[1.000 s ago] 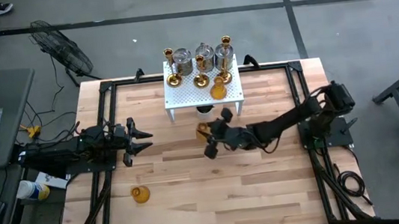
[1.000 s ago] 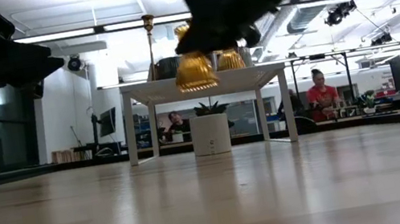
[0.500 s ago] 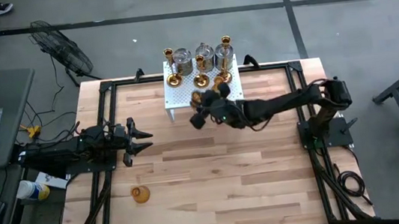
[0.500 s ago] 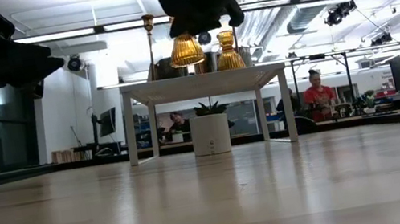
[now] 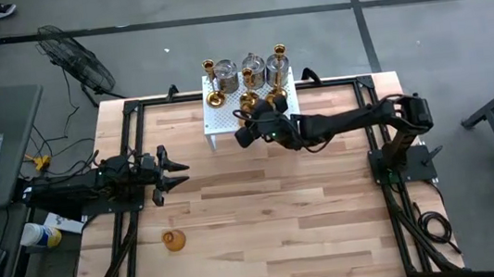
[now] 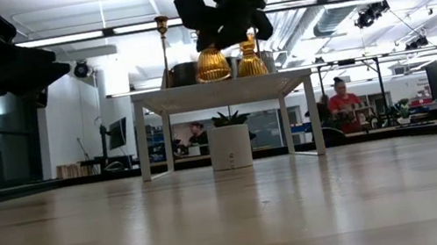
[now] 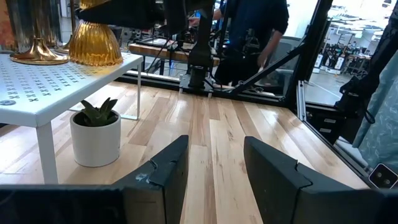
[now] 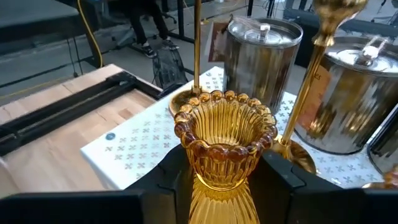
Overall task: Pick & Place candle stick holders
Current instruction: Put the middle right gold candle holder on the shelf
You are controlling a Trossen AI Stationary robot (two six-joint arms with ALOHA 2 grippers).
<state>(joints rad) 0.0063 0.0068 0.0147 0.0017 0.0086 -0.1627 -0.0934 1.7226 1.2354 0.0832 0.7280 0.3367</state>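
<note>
My right gripper [image 5: 248,127] is shut on a ribbed amber-orange holder [image 8: 225,143] at the front of the white perforated rack [image 5: 219,121]. The holder also shows in the low view [image 6: 211,63] and the left wrist view [image 7: 94,45]. On the rack stand slim brass candlesticks [image 5: 209,68], silvery jar-like holders [image 5: 252,66] and a second amber holder [image 6: 250,60]. Another amber holder [image 5: 174,241] lies on the table at the near left. My left gripper [image 5: 176,173] is open and empty over the table's left side. My right gripper pinches the amber holder's ribbed body [image 8: 211,180] below its beaded rim, between its two fingers [image 8: 171,171]. The fingers come slanting down from the table's right. The holder is upright, its base [image 7: 93,61] at the rack's top near the middle of the front edge.
A small white pot with a green plant [image 6: 230,143] stands on the table under the rack. Black frame rails [image 5: 124,124] run along the table's edges. People sit in the room beyond [image 6: 341,102]. The table's middle and near part is bare wood [image 5: 276,228].
My right gripper has carried the amber holder from over the table's middle toward the far edge, first rising above the rack, then coming down until the holder's base is at the rack's top. The holder has stayed upright.
</note>
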